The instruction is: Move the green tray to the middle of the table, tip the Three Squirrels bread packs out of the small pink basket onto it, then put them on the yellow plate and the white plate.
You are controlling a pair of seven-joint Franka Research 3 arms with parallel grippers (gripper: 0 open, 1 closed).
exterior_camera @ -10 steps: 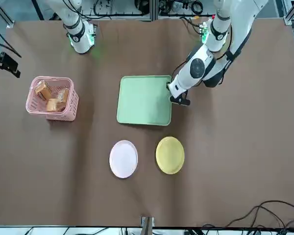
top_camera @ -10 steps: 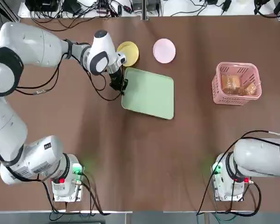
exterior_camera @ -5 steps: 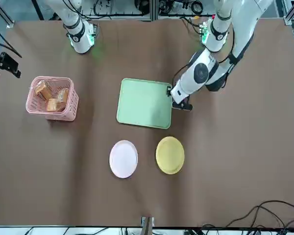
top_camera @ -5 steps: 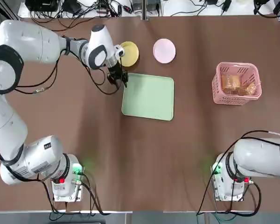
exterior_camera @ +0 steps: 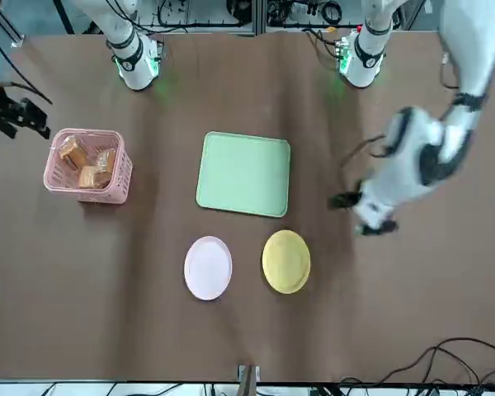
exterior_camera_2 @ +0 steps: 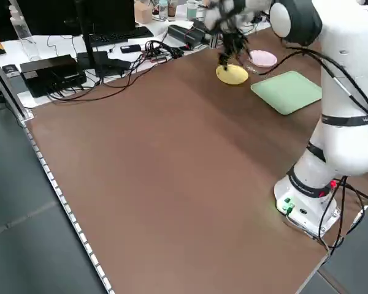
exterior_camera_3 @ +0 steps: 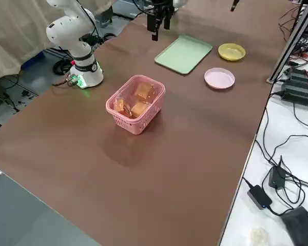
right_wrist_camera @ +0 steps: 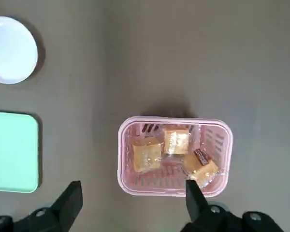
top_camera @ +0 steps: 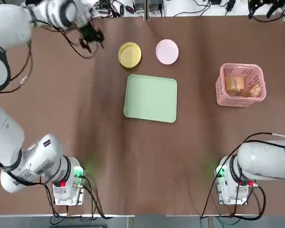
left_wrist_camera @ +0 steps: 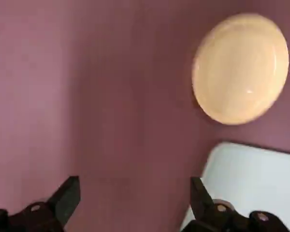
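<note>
Mid-table sits the green tray, left gripper beyond it, jaws spread and empty; right gripper, jaws wide above the small pink basket, looks due to grab and tip it.

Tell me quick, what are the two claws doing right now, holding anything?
Left gripper: open, holding nothing, up near the yellow plate.
Right gripper: open, holding nothing, hanging above the pink basket.

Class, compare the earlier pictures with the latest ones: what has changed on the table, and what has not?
The left gripper let go of the flat mint-green tray, which settled square, and swung away open toward the table's far left corner. Yellow plate, white plate and pink slatted basket stayed put.
</note>
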